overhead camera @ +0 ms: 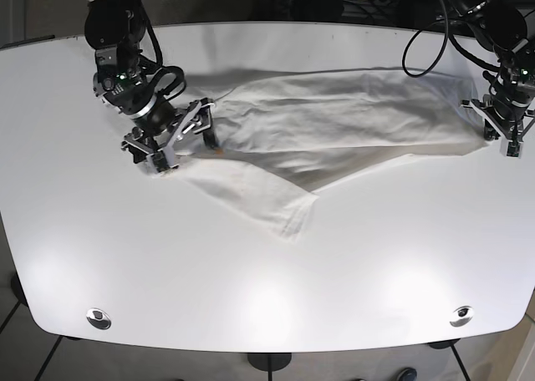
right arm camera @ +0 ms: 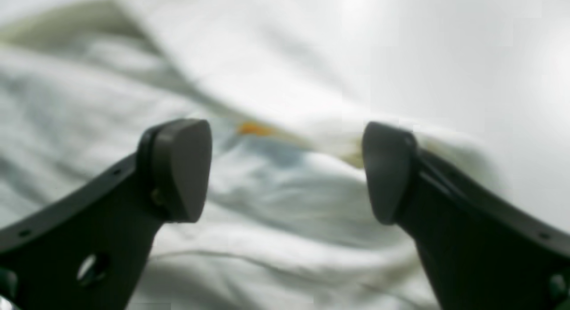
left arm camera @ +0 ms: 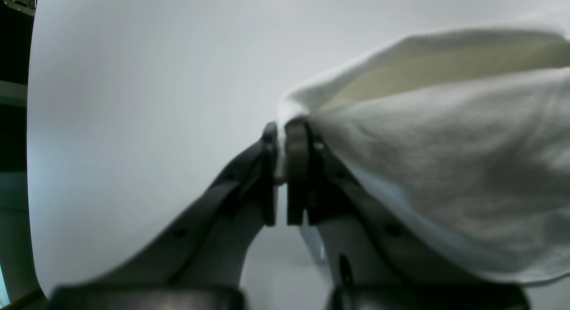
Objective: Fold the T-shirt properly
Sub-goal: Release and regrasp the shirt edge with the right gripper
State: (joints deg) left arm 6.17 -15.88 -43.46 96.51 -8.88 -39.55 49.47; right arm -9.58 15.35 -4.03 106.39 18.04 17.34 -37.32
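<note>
A white T-shirt (overhead camera: 334, 118) lies partly spread across the white table (overhead camera: 251, 297), with one flap folded toward the front (overhead camera: 267, 197). My left gripper (overhead camera: 504, 143) is at the shirt's right end. In the left wrist view it (left arm camera: 280, 140) is shut on a pinch of the shirt's edge (left arm camera: 445, 167), lifted a little. My right gripper (overhead camera: 180, 139) is open over the shirt's left end. In the right wrist view its fingers (right arm camera: 178, 167) stand wide apart above crumpled cloth (right arm camera: 276, 238) near a small orange label (right arm camera: 251, 128); it holds nothing.
Black cables (overhead camera: 426, 38) hang behind the table's back right. Two round fittings (overhead camera: 99, 317) (overhead camera: 461, 315) sit near the front edge. The table's right edge shows in the left wrist view (left arm camera: 31, 167).
</note>
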